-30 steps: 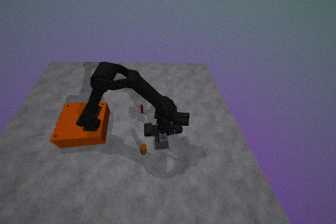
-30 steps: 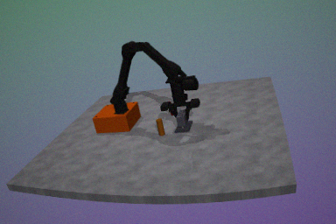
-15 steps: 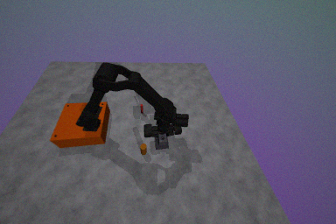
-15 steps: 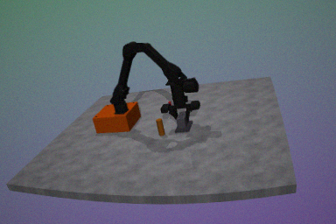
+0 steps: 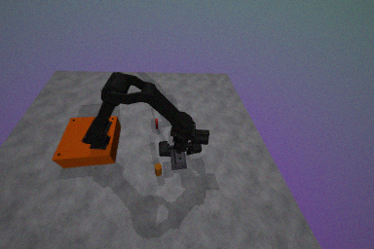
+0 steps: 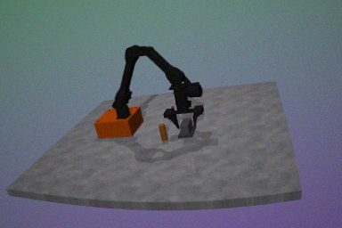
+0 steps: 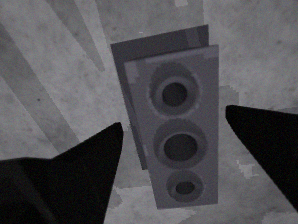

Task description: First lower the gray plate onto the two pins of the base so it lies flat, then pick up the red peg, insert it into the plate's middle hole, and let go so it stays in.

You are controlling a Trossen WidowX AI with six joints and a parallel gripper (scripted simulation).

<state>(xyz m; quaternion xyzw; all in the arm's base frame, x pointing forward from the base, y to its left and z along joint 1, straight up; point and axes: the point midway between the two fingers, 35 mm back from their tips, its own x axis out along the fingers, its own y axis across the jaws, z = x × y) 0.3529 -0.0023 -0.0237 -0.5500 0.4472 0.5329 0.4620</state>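
The gray plate has three round holes in a row and sits on top of the darker base, whose edge shows behind and to the left of it. I cannot tell whether the plate lies fully flat. My gripper is open, with one finger on each side of the plate and clear of it. The red peg stands on the table behind the arm and is partly hidden by it.
A short orange cylinder stands just left of the plate. The arm is mounted on an orange block at the left. The gray table ends at visible edges.
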